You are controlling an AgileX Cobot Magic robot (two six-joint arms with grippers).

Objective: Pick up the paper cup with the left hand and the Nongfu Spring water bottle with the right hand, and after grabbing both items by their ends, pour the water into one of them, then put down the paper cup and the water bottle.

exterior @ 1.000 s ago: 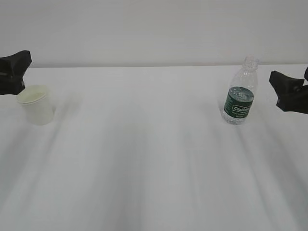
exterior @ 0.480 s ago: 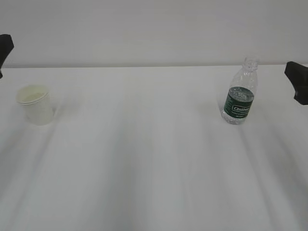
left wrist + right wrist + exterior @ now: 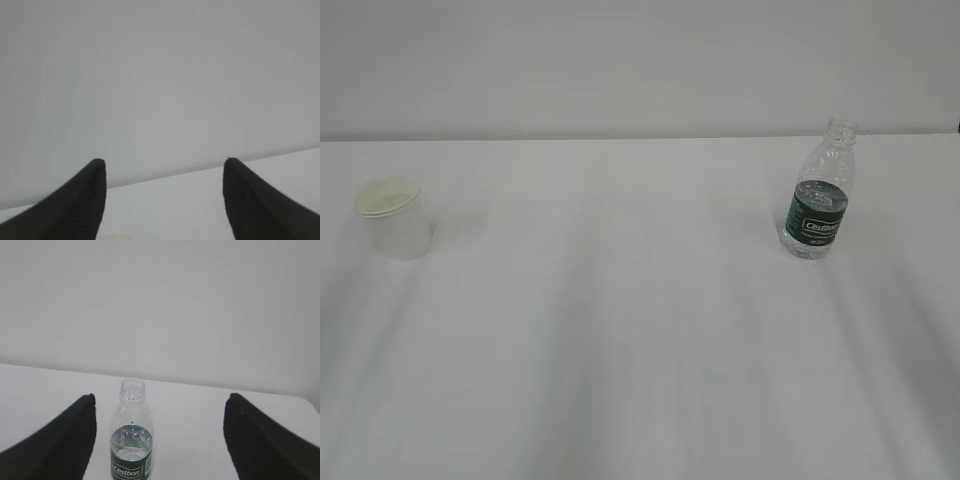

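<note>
White table (image 3: pixel 640 330): paper cup (image 3: pixel 393 216) upright at 9 o'clock, C'estbon water bottle (image 3: pixel 818 196) upright at 3 o'clock, well apart. Nothing held; both look set down, task likely near end. Left hand (image 3: pixel 165 200) jaws spread, empty; cup rim barely visible at frame bottom. Right hand (image 3: pixel 160 437) jaws spread, bottle between but untouched. Arms absent from exterior view; cup's fill level unclear.

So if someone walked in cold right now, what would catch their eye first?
Probably the water bottle, upright and capless at the right of the white table, its dark green label the only strong colour. Then the paper cup, standing alone far left. No claw touches either; the right claw gapes open short of the bottle.
</note>
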